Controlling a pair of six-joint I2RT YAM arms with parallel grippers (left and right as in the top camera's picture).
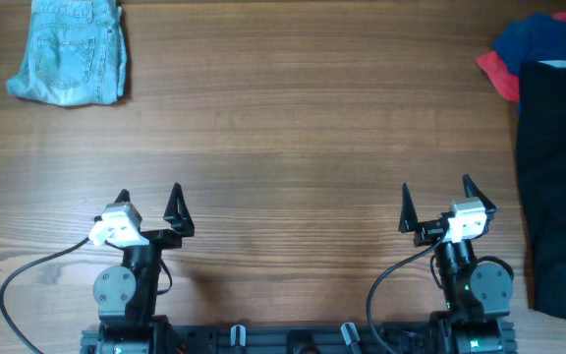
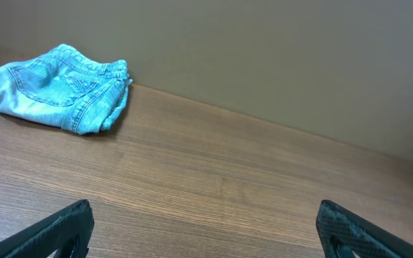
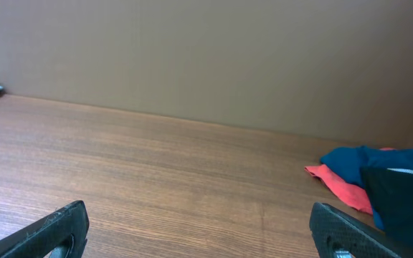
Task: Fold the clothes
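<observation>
The shorts (image 1: 70, 54) lay at the upper left of the bench (image 1: 293, 128), apparently folded already. The black garment (image 1: 558, 187), blue garment (image 1: 543, 39) and red garment (image 1: 499, 74) sat piled at the right edge, seemingly unfolded. Left fingers (image 1: 177, 208) and right fingers (image 1: 407, 209) stood wide open, holding nothing.

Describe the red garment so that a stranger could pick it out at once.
On the wooden table, look to the far right corner. A long black garment runs down the right edge, with a dark blue one beyond it. The red garment is the small strip poking out at the blue one's edge, toward the table's middle, and is the only red thing there.
</observation>
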